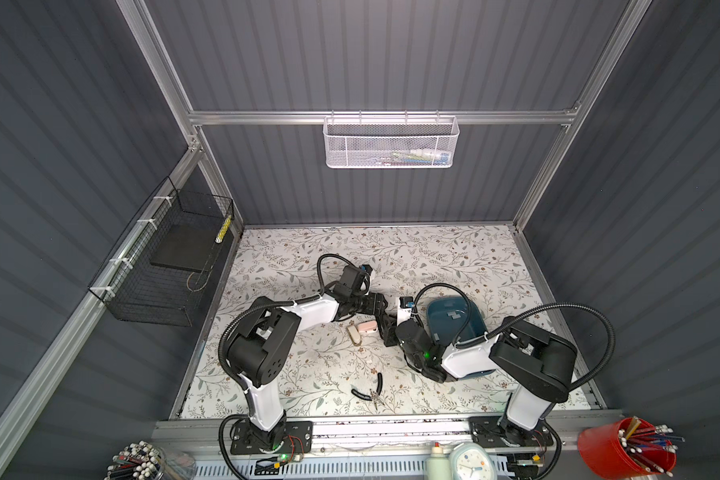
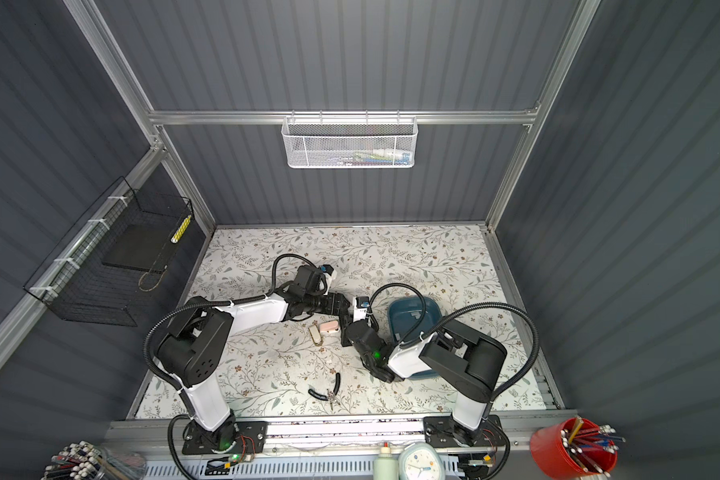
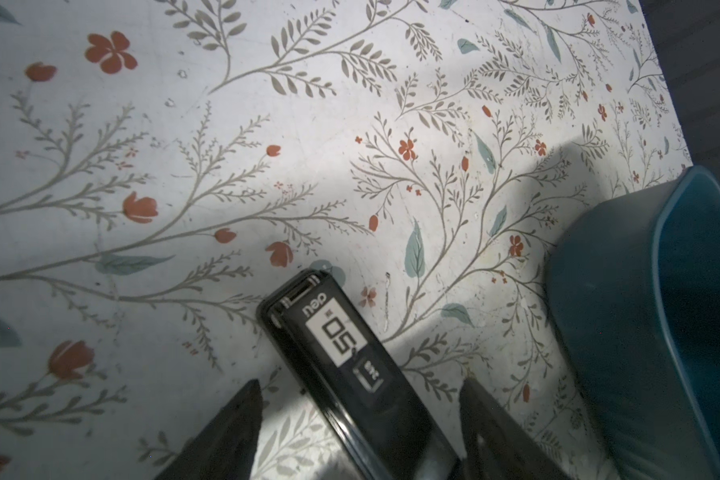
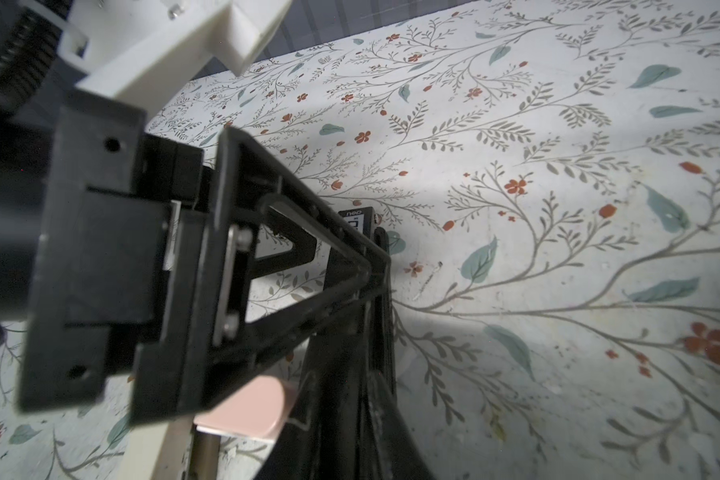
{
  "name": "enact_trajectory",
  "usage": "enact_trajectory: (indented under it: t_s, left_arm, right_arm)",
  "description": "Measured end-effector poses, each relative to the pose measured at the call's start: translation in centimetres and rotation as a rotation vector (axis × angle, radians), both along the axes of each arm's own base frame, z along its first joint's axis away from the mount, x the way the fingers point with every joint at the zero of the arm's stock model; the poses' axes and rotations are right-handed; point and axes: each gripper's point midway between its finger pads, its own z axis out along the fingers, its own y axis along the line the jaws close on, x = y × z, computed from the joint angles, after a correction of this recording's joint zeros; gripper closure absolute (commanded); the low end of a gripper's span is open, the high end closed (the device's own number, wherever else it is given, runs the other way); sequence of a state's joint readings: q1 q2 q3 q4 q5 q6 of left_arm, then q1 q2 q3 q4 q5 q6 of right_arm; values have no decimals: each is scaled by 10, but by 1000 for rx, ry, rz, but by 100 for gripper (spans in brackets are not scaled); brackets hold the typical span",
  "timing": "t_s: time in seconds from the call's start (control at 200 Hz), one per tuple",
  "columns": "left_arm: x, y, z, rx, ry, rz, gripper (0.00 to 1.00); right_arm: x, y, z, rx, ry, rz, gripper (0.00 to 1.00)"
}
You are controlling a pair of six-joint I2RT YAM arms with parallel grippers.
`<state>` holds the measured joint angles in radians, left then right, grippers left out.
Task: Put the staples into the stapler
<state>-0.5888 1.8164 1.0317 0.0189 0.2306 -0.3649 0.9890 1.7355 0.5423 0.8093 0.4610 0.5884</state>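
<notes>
The black stapler [image 3: 337, 336], with a white "50" label, lies lengthwise between the fingers of my left gripper [image 3: 360, 382], which stands open around it. My right gripper [image 4: 377, 266] is shut on what looks like the stapler's rear end; the labelled front [image 4: 354, 218] shows past its tips. In both top views the left gripper [image 1: 385, 311] and the right gripper [image 1: 389, 332] meet at the table's middle, and the black stapler cannot be told apart from them there. Small grey flat strips, the staples [image 1: 452, 314], lie in the teal tray [image 1: 470, 303].
A pink and beige stapler [image 1: 360, 330] lies just left of the grippers. Black-handled pliers [image 1: 371, 390] rest near the front edge. The teal tray [image 3: 661, 291] sits close on the right, partly under the right arm. Wire baskets hang on the back and left walls.
</notes>
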Motion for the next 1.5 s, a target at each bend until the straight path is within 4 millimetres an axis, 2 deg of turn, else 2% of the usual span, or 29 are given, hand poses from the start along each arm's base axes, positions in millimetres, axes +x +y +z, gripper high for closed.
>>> enact_trajectory:
  t_s: [0.175, 0.255, 0.425, 0.62, 0.76, 0.846, 0.946, 1.096, 1.186, 1.276, 1.401, 1.501]
  left_arm:
    - [3, 4, 0, -7, 10, 22, 31]
    - [4, 12, -3, -3, 21, 47, 31]
    - [-7, 29, -5, 18, 39, 67, 31]
    - [-14, 27, -8, 6, 54, 37, 31]
    - [-17, 26, -8, 6, 52, 15, 31]
    - [-17, 26, -8, 9, 47, 7, 28]
    - [-17, 26, -8, 11, 44, 3, 25]
    - [-16, 26, -7, 13, 38, 4, 20]
    - [-14, 28, 4, 12, 6, 9, 15]
    - [-10, 32, 26, 5, -59, 21, 10]
    - [-8, 47, 61, -1, -160, 72, 1]
    - [-7, 70, 86, 16, -248, 149, 1]
  right_arm:
    - [-1, 2, 0, 26, 8, 0, 81]
    - [0, 2, -1, 42, 14, -8, 80]
    - [1, 3, -2, 71, 27, -25, 83]
    - [2, 2, -10, 95, 51, -52, 88]
    - [2, 2, -11, 111, 59, -66, 87]
    - [3, 4, -9, 116, 54, -65, 83]
    - [2, 3, -7, 88, 63, -64, 71]
    - [-3, -3, 0, -34, 87, -37, 60]
    - [0, -4, 15, -105, 90, -23, 48]
    - [6, -4, 43, -144, 73, -17, 35]
    - [15, -10, 102, -163, 2, -29, 2]
    - [23, -34, 153, -152, -62, -95, 1]
